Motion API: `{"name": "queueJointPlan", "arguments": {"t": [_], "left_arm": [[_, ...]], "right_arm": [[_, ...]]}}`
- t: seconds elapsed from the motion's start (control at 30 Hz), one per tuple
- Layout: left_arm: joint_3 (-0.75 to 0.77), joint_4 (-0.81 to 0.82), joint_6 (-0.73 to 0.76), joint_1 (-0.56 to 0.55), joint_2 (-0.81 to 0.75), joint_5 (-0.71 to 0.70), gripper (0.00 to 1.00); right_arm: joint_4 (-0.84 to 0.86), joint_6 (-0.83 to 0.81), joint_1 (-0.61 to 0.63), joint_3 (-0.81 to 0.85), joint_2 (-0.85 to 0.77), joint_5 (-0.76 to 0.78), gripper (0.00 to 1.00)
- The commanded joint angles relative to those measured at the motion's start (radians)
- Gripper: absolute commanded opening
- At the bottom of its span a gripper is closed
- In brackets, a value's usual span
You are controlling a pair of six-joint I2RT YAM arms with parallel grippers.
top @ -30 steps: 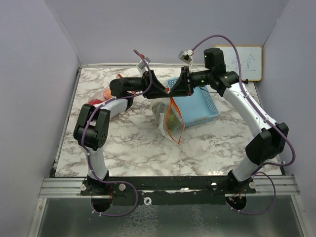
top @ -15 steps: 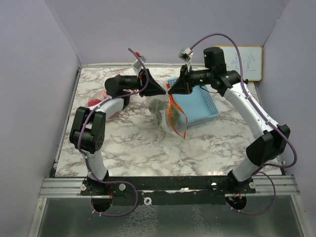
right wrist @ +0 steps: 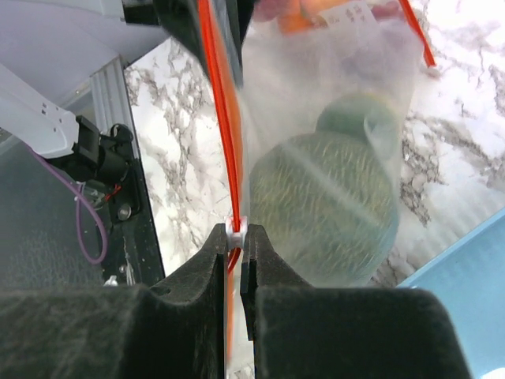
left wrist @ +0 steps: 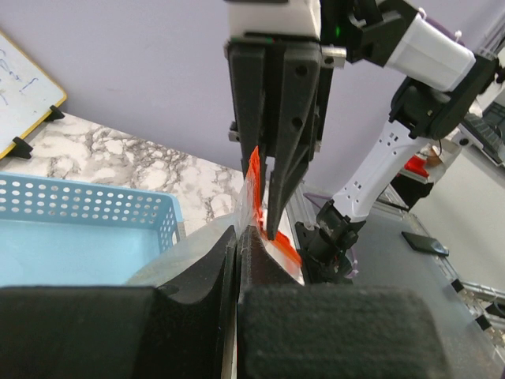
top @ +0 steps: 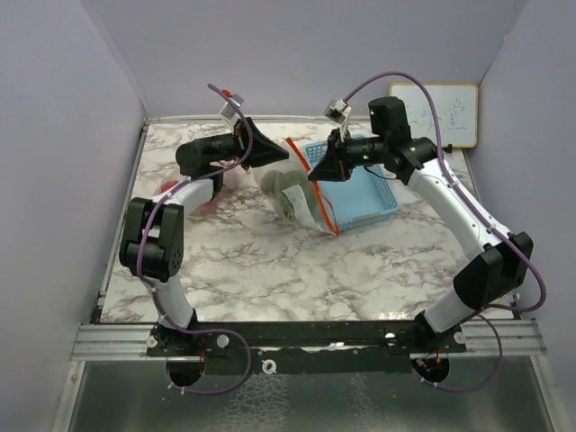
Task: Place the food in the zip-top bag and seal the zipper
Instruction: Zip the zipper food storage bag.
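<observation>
Pinching zip-top bag (top: 304, 209) zipper shut-tight with left gripper (top: 285, 155), with right gripper (right wrist: 234, 231) at 4 o'clock; melon (right wrist: 319, 204) inside.

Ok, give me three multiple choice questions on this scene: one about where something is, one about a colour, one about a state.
1. Where is the grey-green melon? A under the zip-top bag; B inside it; C beside it.
2. What colour is the zipper strip? A blue; B green; C orange-red.
3. The right gripper is: A shut on the zipper strip; B wide open; C shut on the melon.

Answers: B, the melon shows through the clear plastic. C, the strip is orange-red in both wrist views. A, its fingers pinch the strip.
</observation>
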Motion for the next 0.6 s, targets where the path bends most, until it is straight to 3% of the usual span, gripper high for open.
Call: {"name": "queueJointPlan", "arguments": {"t": [0.0, 0.27, 0.57], "left_arm": [[0.014, 0.100, -0.025, 0.064, -0.032, -0.117, 0.00], [0.048, 0.123, -0.061, 0.073, -0.009, -0.111, 0.00], [0.062, 0.125, -0.070, 0.073, -0.001, -0.094, 0.00]], "right_arm": [[-0.045, -0.004, -0.014, -0.103, -0.088, 0.057, 0.06], [-0.040, 0.049, -0.014, -0.293, -0.209, 0.206, 0.06], [-0.096, 0.108, -0.014, -0.411, -0.262, 0.473, 0.05]]}}
